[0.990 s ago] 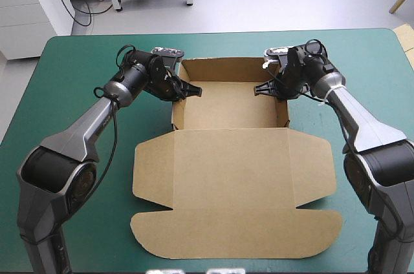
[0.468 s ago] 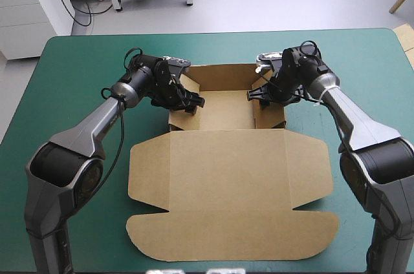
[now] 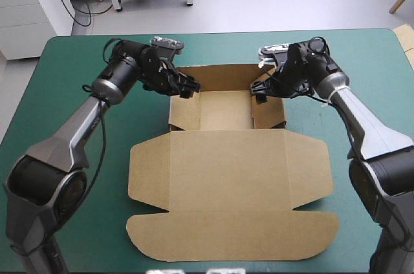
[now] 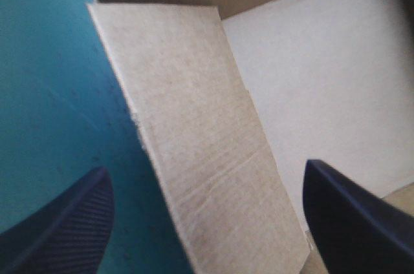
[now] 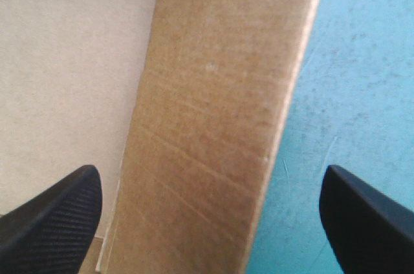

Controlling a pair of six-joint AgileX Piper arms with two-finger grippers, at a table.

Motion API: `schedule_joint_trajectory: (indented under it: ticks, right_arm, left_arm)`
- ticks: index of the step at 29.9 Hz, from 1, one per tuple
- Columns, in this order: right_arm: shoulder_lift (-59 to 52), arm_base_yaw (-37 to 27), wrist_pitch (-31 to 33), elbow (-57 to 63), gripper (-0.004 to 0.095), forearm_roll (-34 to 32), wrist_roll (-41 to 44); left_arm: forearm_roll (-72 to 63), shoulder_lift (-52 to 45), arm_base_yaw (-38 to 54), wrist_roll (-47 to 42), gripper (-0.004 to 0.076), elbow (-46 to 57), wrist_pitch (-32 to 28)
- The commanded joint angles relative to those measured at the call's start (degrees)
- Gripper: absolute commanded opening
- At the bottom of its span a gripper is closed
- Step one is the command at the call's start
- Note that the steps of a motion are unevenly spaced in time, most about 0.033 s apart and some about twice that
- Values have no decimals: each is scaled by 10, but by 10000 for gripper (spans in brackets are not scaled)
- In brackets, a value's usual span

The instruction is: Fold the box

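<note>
Left pincer (image 3: 188,86) raised, open astride left wall (image 3: 184,110) of brown box (image 3: 226,170), right pincer (image 3: 259,88) open astride right wall (image 3: 269,112).

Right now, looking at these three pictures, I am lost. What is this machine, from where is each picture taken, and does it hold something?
It is a robot with two arms at a table covered in teal-green. One picture looks down from above and behind it; the other two come from a camera on each wrist. On the table lies a brown box: far walls raised, lid flat. The left gripper and right gripper are open, each astride one side wall. Nothing is held.
</note>
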Motion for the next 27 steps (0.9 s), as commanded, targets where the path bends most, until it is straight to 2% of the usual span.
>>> schedule_joint_trajectory:
  ticks: [1, 7, 10, 13, 14, 19, 27]
  right_arm:
    - [-71, -6, -12, -20, 840, -1, -13]
    - [-131, -15, -12, -20, 840, -3, -30]
    - [-156, -17, -12, -20, 840, 0, -34]
    - [-172, -17, -12, -20, 840, 0, -34]
    - [-174, -17, -12, -20, 840, 0, -34]
    - [-177, -17, -10, -20, 840, 0, -31]
    - [-177, -17, -13, -19, 840, 0, -26]
  left_arm:
    - [3, -76, -3, 17, 568, -37, -7]
    - [37, -156, -3, 40, 564, -52, 22]
    - [68, -193, -3, 41, 513, -52, 50]
    - [97, -224, -3, 41, 373, -52, 87]
    - [106, -233, -3, 41, 295, -52, 108]
    - [105, -280, -3, 53, -4, -14, 113]
    - [105, -346, -3, 69, -8, 140, 113]
